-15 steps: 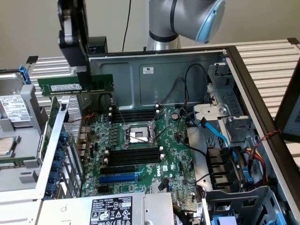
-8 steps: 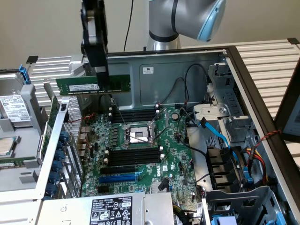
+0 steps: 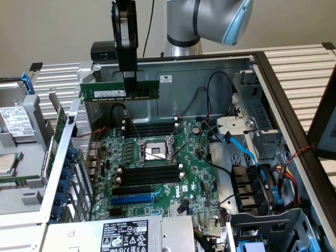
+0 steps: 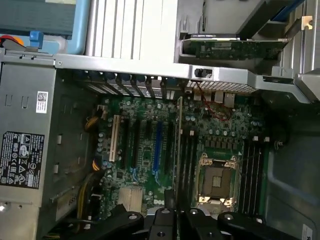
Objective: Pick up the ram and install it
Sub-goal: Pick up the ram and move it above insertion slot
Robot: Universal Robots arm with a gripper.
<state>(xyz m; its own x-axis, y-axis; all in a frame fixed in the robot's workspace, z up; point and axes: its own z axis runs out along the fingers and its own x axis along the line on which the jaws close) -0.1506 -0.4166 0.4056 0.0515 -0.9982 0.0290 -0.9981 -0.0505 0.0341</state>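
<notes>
The ram (image 3: 102, 90) is a long green stick with a white label, held level and on edge in the air above the open computer case. My gripper (image 3: 129, 86) is shut on it from above, near its middle. It hangs over the back part of the motherboard (image 3: 157, 178), higher than the black memory slots (image 3: 149, 128) beside the CPU socket (image 3: 155, 150). In the wrist view the ram (image 4: 178, 145) shows edge-on as a thin line running out from my gripper (image 4: 173, 214), roughly over the memory slots (image 4: 187, 160) next to the socket (image 4: 216, 177).
A second bank of black slots (image 3: 149, 173) and a blue expansion slot (image 3: 134, 199) lie nearer the front. Cables and blue connectors (image 3: 247, 152) crowd the exterior view's right of the case. The power supply (image 3: 126, 236) sits in front, and the case's rear wall (image 3: 173, 89) stands behind the ram.
</notes>
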